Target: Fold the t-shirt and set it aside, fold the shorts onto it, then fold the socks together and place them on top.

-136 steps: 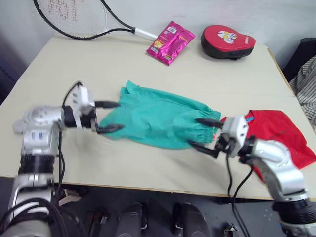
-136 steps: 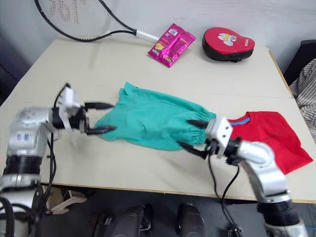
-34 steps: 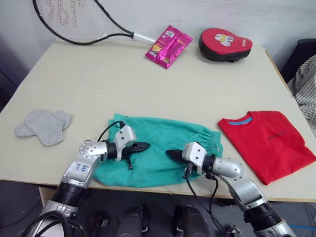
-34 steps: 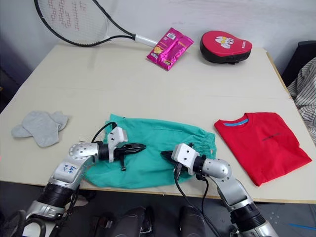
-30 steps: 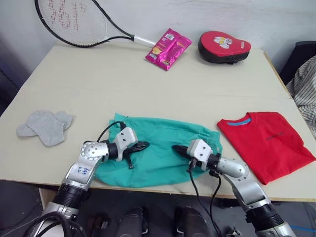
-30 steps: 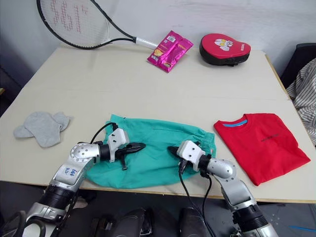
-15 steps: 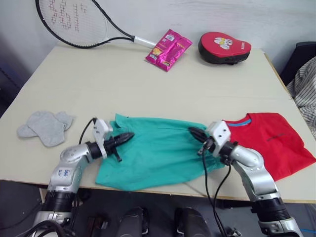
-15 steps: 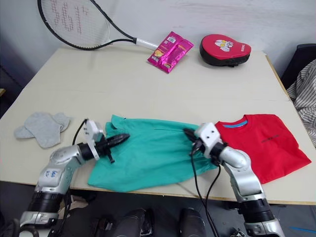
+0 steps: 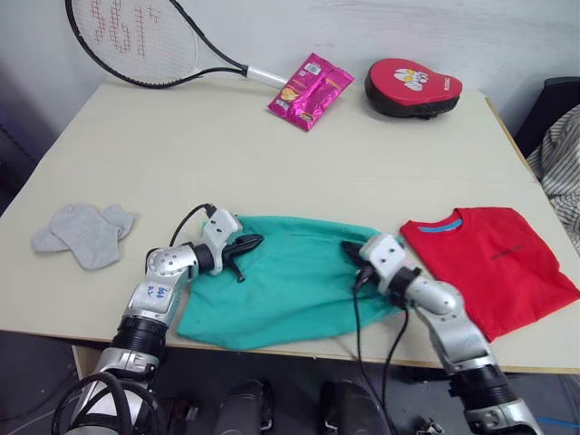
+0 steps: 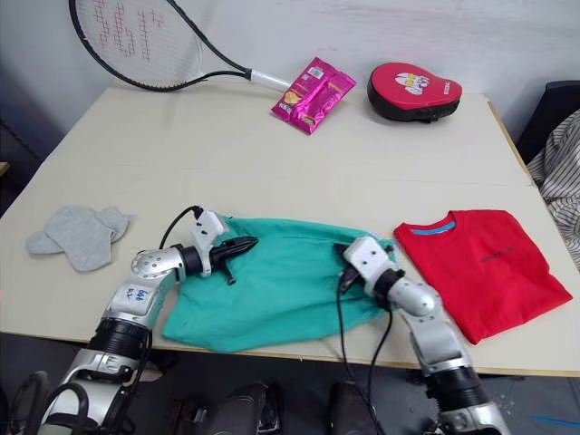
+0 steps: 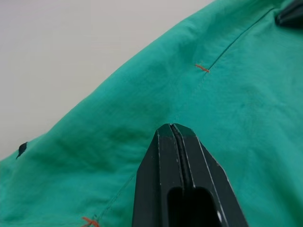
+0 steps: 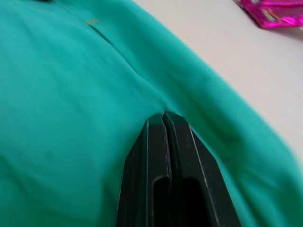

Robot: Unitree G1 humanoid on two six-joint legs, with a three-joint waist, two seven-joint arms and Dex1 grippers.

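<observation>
One shorts point(image 9: 290, 285) piece, teal, lower centre of frame on the tabletop point(image 9: 272, 154). Left gripper point(image 9: 246, 243) and right gripper point(image 9: 349, 246) both pressed closed over its upper edge — whether cloth is pinched, can't tell. One t-shirt point(image 9: 494, 263), red, folded at right, apart from the grippers. Two socks point(image 9: 83, 233), grey, overlapping at left edge. Top of frame: one racket point(image 9: 136, 41), one pink packet point(image 9: 311, 83), one red pad point(image 9: 413, 86).

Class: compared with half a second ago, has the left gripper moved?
Yes. The left gripper has gone rightward over the shorts, away from the socks, fingers shut.
</observation>
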